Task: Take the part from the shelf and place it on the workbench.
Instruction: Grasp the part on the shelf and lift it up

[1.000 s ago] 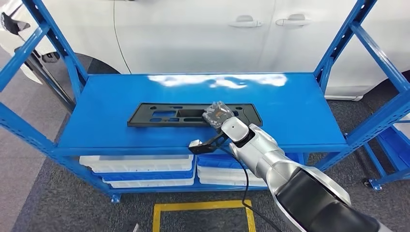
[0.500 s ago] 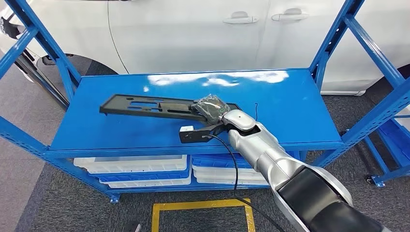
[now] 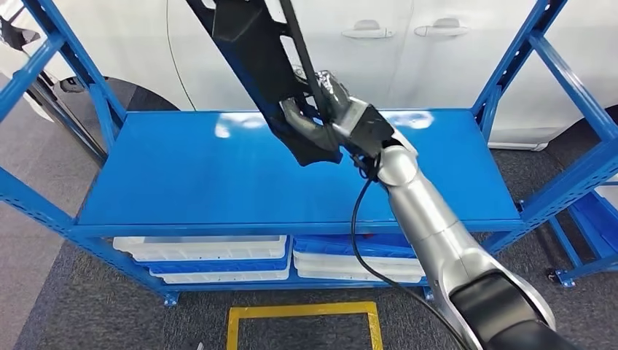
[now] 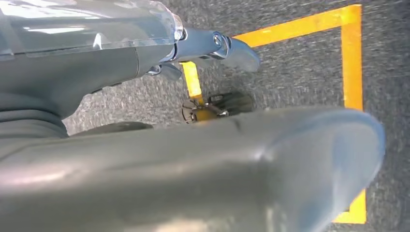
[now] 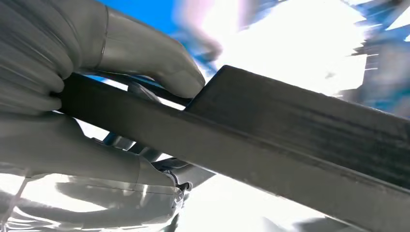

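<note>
Above the shelf (image 3: 218,182), right robot hand (image 3: 324,109) grips part (image 3: 255,44).

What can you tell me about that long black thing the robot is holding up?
The black part is a long, flat panel, matte like plastic, with a raised rim. It is lifted clear of the blue shelf and tilts steeply, its upper end running out of the head view. The right robot hand grips it near its lower end, thumb on one face and fingers on the other.

A grey carpeted floor (image 4: 300,53) carries a yellow tape outline (image 4: 351,58), one strip running along the far side and another turning at a corner. The left hand (image 4: 212,46) hangs above it, its fingers blurred and partly hidden.
</note>
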`<act>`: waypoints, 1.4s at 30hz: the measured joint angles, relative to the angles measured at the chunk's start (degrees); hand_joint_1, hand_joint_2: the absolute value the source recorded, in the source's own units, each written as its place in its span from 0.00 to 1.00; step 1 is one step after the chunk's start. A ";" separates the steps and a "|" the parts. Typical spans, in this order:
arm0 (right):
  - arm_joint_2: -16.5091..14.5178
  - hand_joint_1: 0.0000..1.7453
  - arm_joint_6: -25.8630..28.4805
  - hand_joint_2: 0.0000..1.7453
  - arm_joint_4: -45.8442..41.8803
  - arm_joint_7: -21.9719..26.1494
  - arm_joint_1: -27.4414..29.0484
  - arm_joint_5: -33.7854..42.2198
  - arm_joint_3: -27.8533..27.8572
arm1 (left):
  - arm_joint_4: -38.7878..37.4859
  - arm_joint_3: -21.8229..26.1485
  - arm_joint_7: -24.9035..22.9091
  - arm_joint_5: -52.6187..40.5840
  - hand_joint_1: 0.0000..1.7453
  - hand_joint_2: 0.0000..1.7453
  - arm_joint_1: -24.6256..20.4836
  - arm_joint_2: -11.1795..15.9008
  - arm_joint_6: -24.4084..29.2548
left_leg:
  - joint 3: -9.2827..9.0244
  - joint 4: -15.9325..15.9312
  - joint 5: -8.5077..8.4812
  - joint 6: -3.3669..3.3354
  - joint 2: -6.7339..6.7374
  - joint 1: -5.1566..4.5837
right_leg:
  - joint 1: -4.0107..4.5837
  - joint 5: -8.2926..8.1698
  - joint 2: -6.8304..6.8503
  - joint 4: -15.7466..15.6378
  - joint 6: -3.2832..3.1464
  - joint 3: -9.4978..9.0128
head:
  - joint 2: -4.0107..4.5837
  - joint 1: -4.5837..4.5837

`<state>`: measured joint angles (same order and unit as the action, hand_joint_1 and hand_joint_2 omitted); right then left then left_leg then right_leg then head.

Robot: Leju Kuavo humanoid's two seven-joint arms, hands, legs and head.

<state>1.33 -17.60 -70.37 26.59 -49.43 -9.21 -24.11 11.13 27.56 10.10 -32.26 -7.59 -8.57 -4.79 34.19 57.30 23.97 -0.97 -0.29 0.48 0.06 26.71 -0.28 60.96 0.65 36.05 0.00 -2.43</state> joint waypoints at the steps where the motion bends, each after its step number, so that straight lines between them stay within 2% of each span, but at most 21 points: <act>1: 0.68 0.99 -1.44 1.00 -3.23 0.29 1.30 3.03 0.51 | 0.00 0.19 0.09 0.16 0.00 0.00 0.00 -0.03 0.10 | -0.12 -0.17 -0.07 -0.23 0.03 0.05 | -0.11 1.65 -0.01 2.88 0.23 1.31 | 0.00 0.00; 3: 1.69 1.00 -3.99 1.00 -9.20 0.25 4.69 9.51 1.65 | 0.00 0.77 0.16 0.58 0.00 0.00 0.13 -0.09 0.49 | -0.16 -0.19 -0.01 -0.50 0.01 0.05 | -0.31 4.94 -0.01 10.52 0.58 5.07 | 0.00 0.00; 5: 2.33 0.99 -6.05 1.00 -14.64 -0.41 8.84 15.70 2.80 | 0.00 1.38 0.29 0.95 0.00 0.00 0.49 -0.10 0.99 | -0.20 -0.11 0.11 -0.53 -0.05 0.06 | -0.61 4.96 0.02 13.51 0.83 6.81 | 0.00 0.00; 6: 2.65 0.99 -6.94 1.00 -17.14 -0.64 10.87 18.28 3.33 | 0.00 1.66 0.42 1.11 0.00 0.00 0.66 -0.10 1.17 | -0.22 -0.01 0.20 -0.45 -0.12 0.07 | -0.76 3.41 0.04 11.55 0.88 5.99 | 0.00 0.00; 9: 3.45 0.99 -9.39 1.00 -24.29 -0.59 15.92 23.68 4.49 | 0.00 2.53 0.88 1.51 0.00 0.00 0.98 -0.10 1.50 | -0.14 0.69 0.79 0.24 -0.23 -0.08 | -0.83 -1.37 0.18 0.46 0.52 0.71 | 0.00 0.00; 10: 3.58 0.99 -10.09 1.00 -26.22 -0.48 17.37 24.55 4.62 | 0.00 2.74 0.99 1.60 0.00 0.25 1.01 -0.09 1.58 | -0.13 0.88 1.00 0.53 -0.20 -0.19 | -0.76 -1.85 0.18 -1.48 0.26 -0.23 | 0.00 0.00; 13: 3.86 0.99 -12.02 1.00 -30.73 -0.36 22.00 25.91 4.60 | 0.00 3.27 1.19 1.68 0.00 1.00 1.05 -0.05 1.74 | -0.30 0.88 1.32 1.37 -0.12 -0.24 | -0.58 -1.84 0.08 -2.17 -0.71 -0.62 | 0.00 0.00; 15: 3.98 0.98 -13.43 1.00 -33.19 -0.35 24.67 26.87 4.39 | 0.00 3.72 1.24 1.69 0.00 1.00 1.07 -0.04 1.80 | 0.31 2.66 2.78 2.02 -0.07 -0.11 | -0.73 -1.92 0.19 -2.43 -1.38 -0.84 | 0.00 0.00; 18: 4.04 0.98 -15.22 1.00 -35.66 -0.88 27.69 28.40 3.89 | 0.00 3.98 1.09 1.41 0.00 1.00 1.15 -0.04 1.90 | 4.73 12.96 8.21 2.71 -0.02 0.08 | -0.76 -1.87 0.34 -2.53 -1.91 -0.96 | 0.00 -0.01; 20: 4.05 0.98 -15.98 1.00 -36.44 -1.71 29.30 29.04 3.55 | 0.00 3.98 0.90 1.04 0.00 1.00 1.25 -0.04 2.04 | 6.85 17.65 9.36 2.75 -0.03 0.12 | -0.64 -1.83 0.30 -2.51 -1.99 -1.00 | 0.00 -0.01; 21: 4.05 0.98 -16.19 1.00 -36.73 -2.02 29.92 29.24 3.41 | 0.00 3.98 0.83 0.86 0.00 1.00 1.26 -0.04 2.13 | 6.39 16.73 8.30 2.60 -0.03 0.11 | -0.56 -1.83 0.26 -2.50 -2.01 -1.06 | 0.00 0.00; 24: 4.05 0.98 -16.43 1.00 -37.55 -2.58 30.69 29.70 3.25 | 0.00 3.98 0.72 0.50 0.00 1.00 1.07 -0.02 2.28 | 0.59 5.17 3.00 1.49 0.02 -0.18 | -0.22 -1.80 0.13 -2.48 -1.90 -1.31 | 0.00 0.00; 26: 4.06 0.98 -16.46 1.00 -37.85 -2.88 30.95 29.81 3.24 | 0.00 3.98 0.67 0.50 0.00 1.00 0.90 0.01 2.34 | -1.49 0.88 1.96 0.91 0.08 -0.55 | -0.16 -1.84 0.13 -2.48 -1.45 -1.32 | 0.00 0.00; 30: 4.07 0.98 -16.79 1.00 -37.90 -3.47 31.57 29.71 3.17 | 0.00 4.21 0.98 1.08 0.00 1.00 0.78 -0.05 2.18 | -1.90 -0.37 1.28 0.03 0.08 -0.38 | -0.30 -1.12 0.20 -1.57 -0.17 -0.94 | 0.01 0.00; 33: 4.07 0.98 -17.10 1.00 -37.80 -4.05 31.51 29.81 3.16 | 0.00 4.40 1.22 1.10 0.00 1.00 0.50 -0.15 2.05 | -1.97 -0.79 0.84 -0.49 0.20 -0.21 | -0.60 3.84 0.20 7.27 0.57 3.06 | 0.00 0.00; 35: 4.07 0.98 -17.03 1.00 -37.56 -4.77 31.50 30.10 3.15 | 0.00 4.56 1.23 1.34 0.00 1.00 0.50 -0.20 2.12 | -1.83 -0.63 0.86 -0.48 0.20 -0.21 | -0.89 5.43 0.22 12.40 0.94 5.40 | 0.00 0.00; 36: 4.07 0.98 -16.88 1.00 -37.43 -5.15 31.49 30.33 3.15 | 0.00 4.76 1.26 1.61 0.00 1.00 0.53 -0.22 2.16 | -1.79 -0.51 0.90 -0.41 0.18 -0.17 | -1.07 4.75 0.24 12.20 1.07 5.22 | 0.00 0.00; 37: 4.07 0.98 -16.66 1.00 -37.32 -5.45 31.48 30.57 3.15 | 0.00 5.02 1.31 1.93 0.00 1.00 0.57 -0.25 2.19 | -1.77 -0.35 0.99 -0.29 0.14 -0.11 | -1.25 3.20 0.26 9.80 1.17 3.94 | 0.01 0.00; 39: 4.07 0.98 -16.29 1.00 -37.06 -5.85 31.50 30.96 3.20 | 0.00 5.53 1.46 2.50 0.00 1.00 0.68 -0.27 2.19 | -1.61 0.30 1.36 0.26 0.01 -0.11 | -1.43 0.12 0.26 2.37 1.16 0.13 | 0.01 0.00; 41: 4.09 0.98 -16.16 1.00 -36.77 -5.94 31.59 31.21 3.32 | 0.00 5.88 1.64 2.73 0.00 1.00 0.88 -0.27 2.19 | -1.28 0.86 1.66 0.92 -0.07 -0.26 | -1.34 -0.89 0.13 -1.55 0.57 -1.65 | 0.00 -0.01; 42: 4.11 0.98 -16.12 1.00 -36.63 -5.93 31.69 31.32 3.37 | 0.00 6.04 1.69 2.74 0.00 1.00 0.98 -0.27 2.20 | -1.18 0.92 1.68 1.23 -0.08 -0.31 | -1.17 -0.79 0.03 -1.58 0.13 -1.57 | 0.00 -0.01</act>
<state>5.44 -33.72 -107.00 20.65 -17.74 22.11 -20.74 11.13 33.59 11.79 -29.52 -6.61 -8.84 -2.59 33.01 58.22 25.65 0.25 -0.37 0.17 -1.10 25.92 -0.26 59.38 0.78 34.48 0.00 -2.43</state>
